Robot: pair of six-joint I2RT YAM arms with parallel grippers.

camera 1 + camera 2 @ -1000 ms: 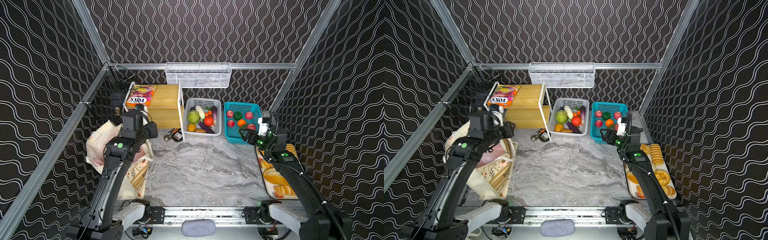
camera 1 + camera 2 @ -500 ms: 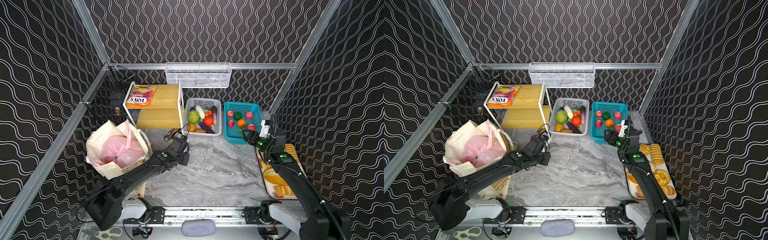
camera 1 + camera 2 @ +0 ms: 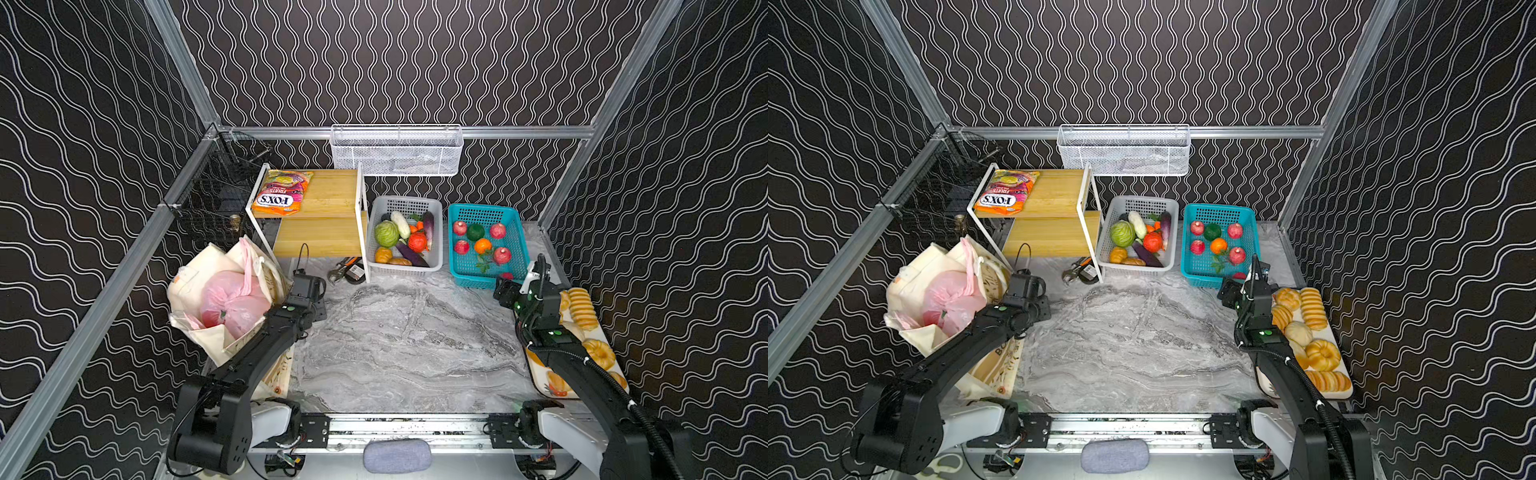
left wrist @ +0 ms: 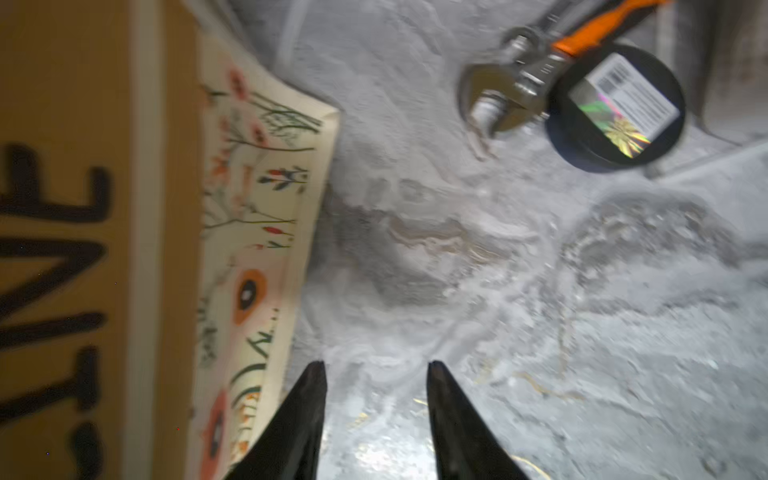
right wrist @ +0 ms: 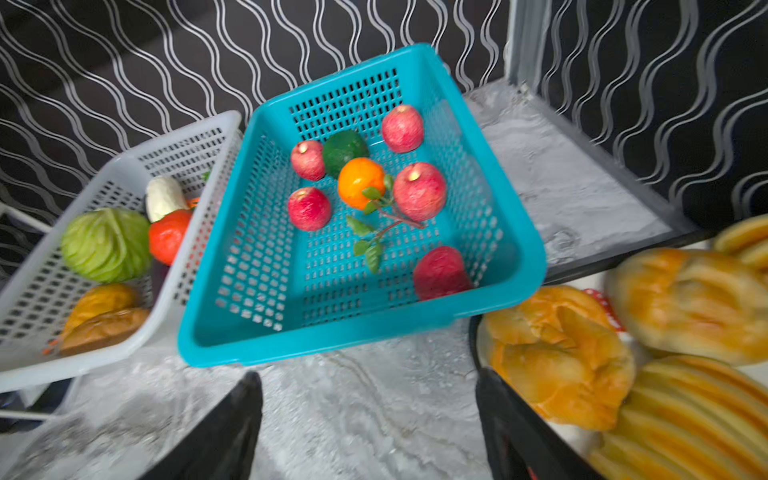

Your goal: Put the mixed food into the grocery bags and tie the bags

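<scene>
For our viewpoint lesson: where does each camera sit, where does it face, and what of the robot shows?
Top views: high at the front, looking down over the table; left arm and right arm show.
Left wrist: on the left arm, looking past the open left gripper at the tote bag and wrench.
Right wrist: on the right arm, looking past the open right gripper at the blue basket and bread.
Shared: wrench, left wrist and top views; blue basket, right wrist and top views.

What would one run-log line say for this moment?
pink bag: inside tote | left jaws: open, empty, beside tote | right jaws: open, empty, facing teal basket
</scene>
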